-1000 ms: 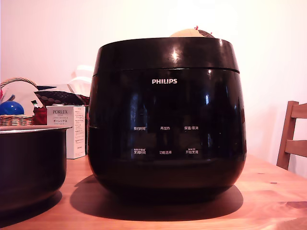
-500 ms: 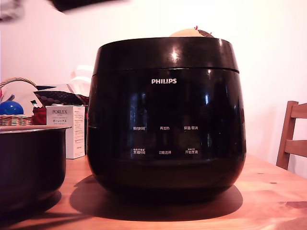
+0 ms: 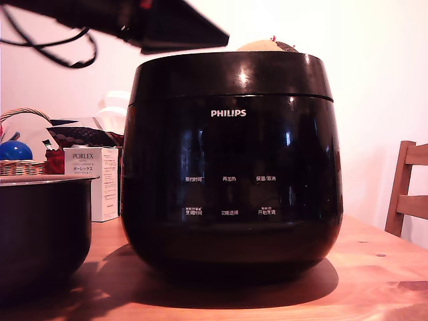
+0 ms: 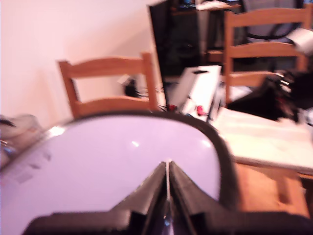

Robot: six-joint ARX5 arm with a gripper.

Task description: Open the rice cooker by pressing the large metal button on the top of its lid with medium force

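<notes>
one rice cooker (image 3: 232,167), centre of the table (image 3: 374,267), lid (image 3: 231,73) down. one gripper (image 4: 167,169), clenched with fingers together and empty, hung over the lid (image 4: 122,166) toward the exterior view's left. button not visible to me; i judged a straight downward press, tip centred, firm but brief, was best. one plain pot (image 3: 41,227), one white box (image 3: 93,180), one basket (image 3: 20,164), one blue ball (image 3: 15,150). wrist view: two chairs.
</notes>
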